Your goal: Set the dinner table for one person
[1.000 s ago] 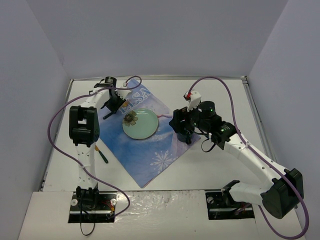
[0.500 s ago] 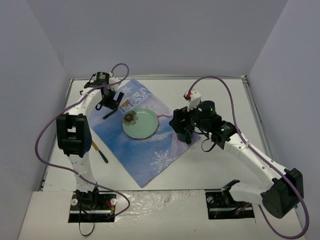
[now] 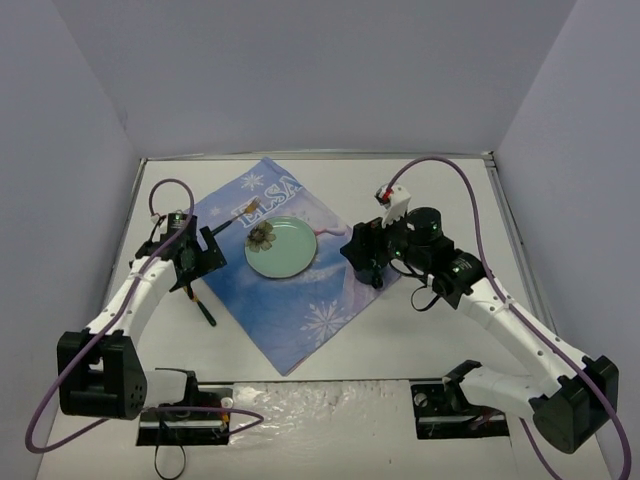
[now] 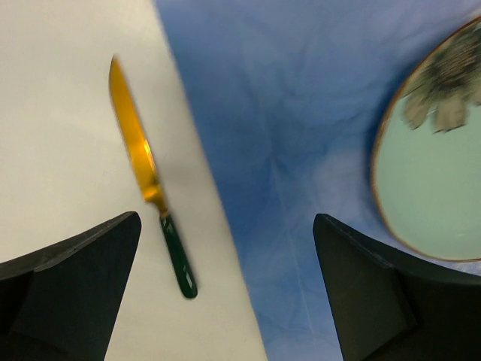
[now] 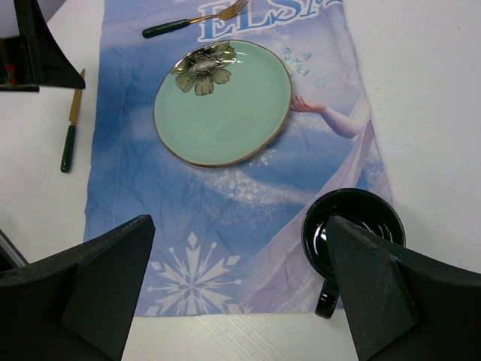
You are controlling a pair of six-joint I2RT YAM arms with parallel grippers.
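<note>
On the white dinner table (image 3: 440, 200) lies a blue "ELSA" cloth (image 3: 300, 300) with a pale green plate (image 3: 281, 247) in its middle. A gold fork with a green handle (image 5: 195, 22) rests on the cloth's far corner, beyond the plate. A gold knife with a green handle (image 4: 146, 177) lies on bare table just left of the cloth. A black mug (image 5: 353, 226) stands on the cloth's right corner. My left gripper (image 4: 227, 226) hovers open over the cloth's left edge, beside the knife. My right gripper (image 5: 240, 222) is open above the cloth, the mug under its right finger.
Grey walls enclose the table on three sides. Purple cables loop from both arms. The left arm (image 3: 140, 290) stretches along the table's left side, and the right arm (image 3: 500, 310) crosses the right half. The left gripper shows in the right wrist view's top-left corner.
My left gripper opened, let go of the fork on the cloth's far corner, and drew back toward the near left by the knife. The right arm barely moved.
</note>
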